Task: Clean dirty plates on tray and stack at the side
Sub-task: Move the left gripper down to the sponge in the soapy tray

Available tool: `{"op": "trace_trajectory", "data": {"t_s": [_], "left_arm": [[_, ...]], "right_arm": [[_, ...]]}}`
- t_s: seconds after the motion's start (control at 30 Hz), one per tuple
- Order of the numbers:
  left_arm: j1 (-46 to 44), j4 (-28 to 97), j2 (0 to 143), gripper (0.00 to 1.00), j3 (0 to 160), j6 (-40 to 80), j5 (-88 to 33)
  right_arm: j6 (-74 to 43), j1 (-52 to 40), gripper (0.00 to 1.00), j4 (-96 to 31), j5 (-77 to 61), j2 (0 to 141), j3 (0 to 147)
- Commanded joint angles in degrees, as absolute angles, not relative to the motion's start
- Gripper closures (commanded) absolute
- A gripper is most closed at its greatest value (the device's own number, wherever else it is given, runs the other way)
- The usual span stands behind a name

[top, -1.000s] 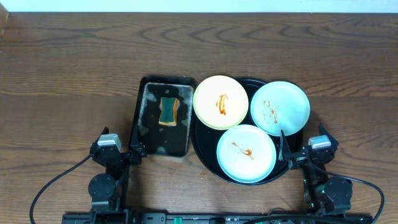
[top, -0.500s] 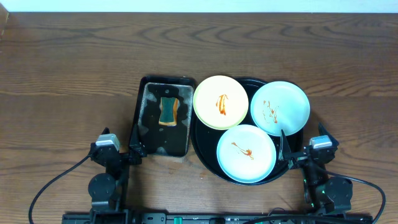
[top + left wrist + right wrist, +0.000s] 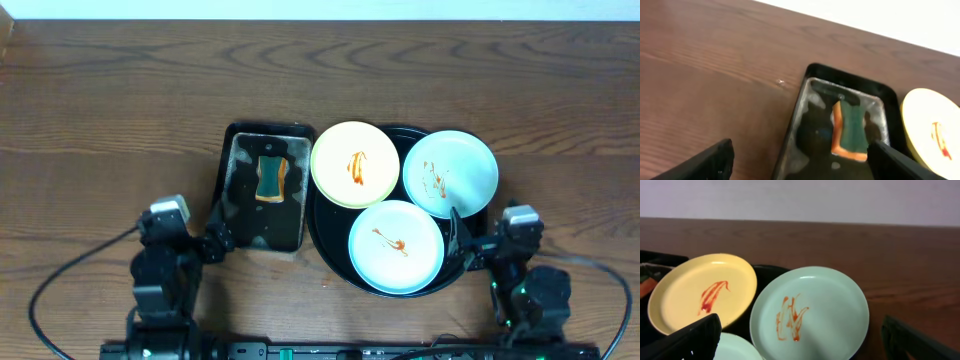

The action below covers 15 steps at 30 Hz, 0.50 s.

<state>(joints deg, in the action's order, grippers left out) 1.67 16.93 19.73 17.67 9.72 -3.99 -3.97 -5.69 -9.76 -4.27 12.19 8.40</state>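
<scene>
1. The left gripper (image 3: 800,148) has its jaws spread wide and holds nothing. In its wrist view, one dark finger shows at each lower corner.
2. From overhead, the left gripper (image 3: 217,241) is raised, just beside the near left corner of a rectangular black pan (image 3: 226,178).
3. The pan (image 3: 796,131) looks wet. A green sponge (image 3: 850,131) with an orange-yellow edge lies flat in its far half.
4. The right gripper (image 3: 801,322) is also spread wide and empty.
5. From overhead, the right gripper (image 3: 453,243) is at the right rim of the tray (image 3: 321,233), close beside the far mint plate.
6. The large round black tray sits right of the pan, touching or nearly touching it. All three plates lie on it.
7. The near mint plate has a small orange-red smear near its middle.
8. The far mint plate (image 3: 810,312) sits at the far right of the tray, with thin orange-red streaks left of its centre.
9. The pale yellow plate (image 3: 700,292) sits at the far left of the tray, with a curved red smear. Its edge hangs over toward the pan.
10. Everything rests on a dark brown wooden table (image 3: 120,120).
</scene>
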Motion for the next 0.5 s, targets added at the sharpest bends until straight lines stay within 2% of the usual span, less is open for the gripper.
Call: {"op": "trace_trajectory", "data": {"t_s": [0.0, 0.17, 0.4, 0.47], "left_arm": [[1.9, 19.6, 27.3, 0.14, 25.2, 10.4, -6.9], [1.9, 22.8, 37.2, 0.14, 31.8, 10.3, -12.5], [1.9, 33.1, 52.9, 0.14, 45.0, 9.5, -12.7], [1.9, 35.4, 56.3, 0.14, 48.0, 9.5, -12.7]], "right_arm": [[-6.8, -5.3, 0.01, -10.8, -4.6, 20.0, 15.0], [-6.8, -5.3, 0.01, -19.0, -5.0, 33.8, 26.0], [-6.8, -5.3, 0.01, -38.2, -5.0, 53.5, 42.5], [-6.9, -5.3, 0.01, -39.8, -5.8, 56.5, 44.2]]}}
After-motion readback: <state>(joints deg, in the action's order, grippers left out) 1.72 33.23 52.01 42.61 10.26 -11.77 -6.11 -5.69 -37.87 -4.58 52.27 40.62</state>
